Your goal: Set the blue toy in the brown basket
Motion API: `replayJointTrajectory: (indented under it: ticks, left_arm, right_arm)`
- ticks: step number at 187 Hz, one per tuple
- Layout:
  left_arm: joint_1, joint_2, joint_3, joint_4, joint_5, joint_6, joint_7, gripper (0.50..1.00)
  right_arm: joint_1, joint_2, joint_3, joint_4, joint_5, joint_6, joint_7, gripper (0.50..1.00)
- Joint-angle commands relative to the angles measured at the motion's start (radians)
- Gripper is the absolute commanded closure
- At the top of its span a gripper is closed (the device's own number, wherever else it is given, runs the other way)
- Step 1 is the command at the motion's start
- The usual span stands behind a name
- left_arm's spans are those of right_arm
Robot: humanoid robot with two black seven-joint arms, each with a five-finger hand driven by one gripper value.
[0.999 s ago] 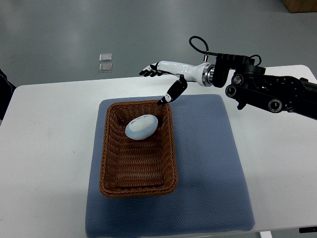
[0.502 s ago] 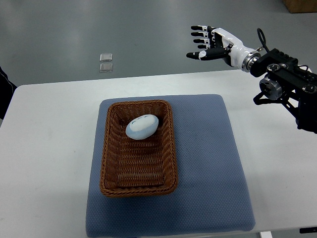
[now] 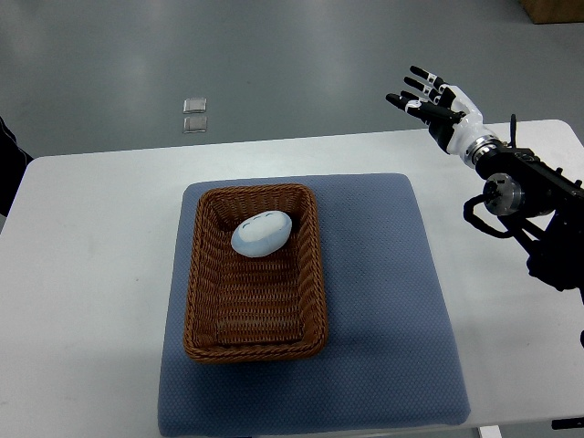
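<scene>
While the blue toy (image 3: 261,234) lies in the far half of the brown basket (image 3: 255,339) on the blue mat (image 3: 383,301), the right hand (image 3: 434,107) hovers off the desk's (image 3: 91,274) far right corner, fingers spread, empty, well apart from the toy.

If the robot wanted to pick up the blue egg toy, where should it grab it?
Probably from straight above, fingers closing across the short middle of the blue toy. It lies on its side in the far end of the brown basket, whose walls block any sideways reach. The right hand is open.
</scene>
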State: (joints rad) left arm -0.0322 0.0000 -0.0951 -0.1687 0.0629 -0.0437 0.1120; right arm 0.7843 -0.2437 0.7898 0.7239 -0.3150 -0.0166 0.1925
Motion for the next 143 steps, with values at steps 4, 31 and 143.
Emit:
replayJointTrajectory:
  ticks: [4,31,143]
  left_arm:
    - [0.000,0.000,0.000,0.000,0.000,0.001,0.000,0.500]
    - [0.000,0.000,0.000,0.000,0.000,0.001,0.000,0.500]
    - [0.000,0.000,0.000,0.000,0.000,0.001,0.000,0.500]
  right_arm:
    - [-0.023,0.011,0.000,-0.021,0.079,0.000,0.012,0.597]
    - [-0.054,0.037,0.002,-0.024,0.177,-0.002,0.013,0.597]
    - [-0.054,0.034,-0.012,-0.023,0.182,-0.085,0.120,0.597]
